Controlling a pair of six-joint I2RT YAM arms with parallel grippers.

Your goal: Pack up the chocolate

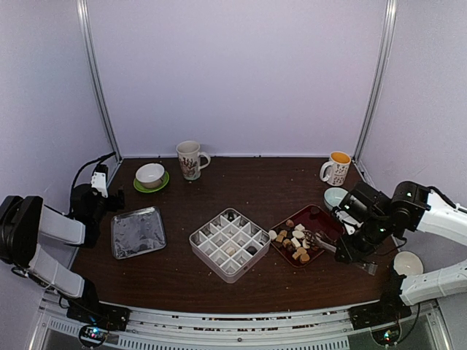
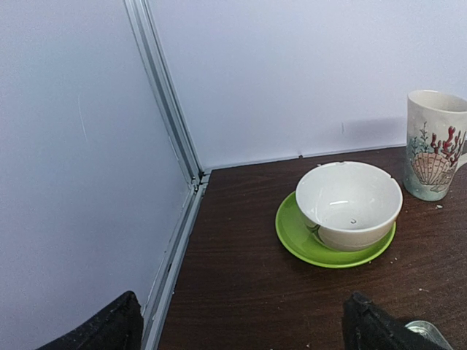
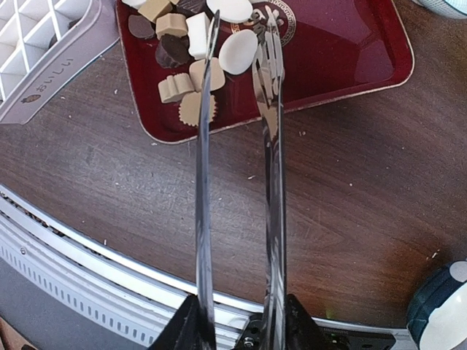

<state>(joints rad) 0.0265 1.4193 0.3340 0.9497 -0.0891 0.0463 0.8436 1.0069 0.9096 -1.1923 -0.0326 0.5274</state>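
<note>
The chocolate (image 1: 295, 240) is a heap of small dark, tan and white pieces on a red tray (image 1: 326, 221), right of a white divided box (image 1: 230, 243) that holds a few pieces. My right gripper (image 1: 352, 246) is shut on long metal tongs (image 1: 328, 244). In the right wrist view the right gripper (image 3: 241, 324) holds the tongs (image 3: 271, 182) with their tips apart over the red tray (image 3: 343, 51), either side of a white oval piece (image 3: 238, 51) among the chocolate (image 3: 186, 51). My left gripper (image 1: 108, 195) is open and empty at the far left (image 2: 244, 324).
A white bowl on a green saucer (image 1: 150, 176) and a shell mug (image 1: 190, 159) stand at the back left. A silver tray (image 1: 137, 232) lies left of the box. A mug (image 1: 336, 168), a pale blue bowl (image 1: 335, 195) and a white bowl (image 1: 406, 262) stand at the right.
</note>
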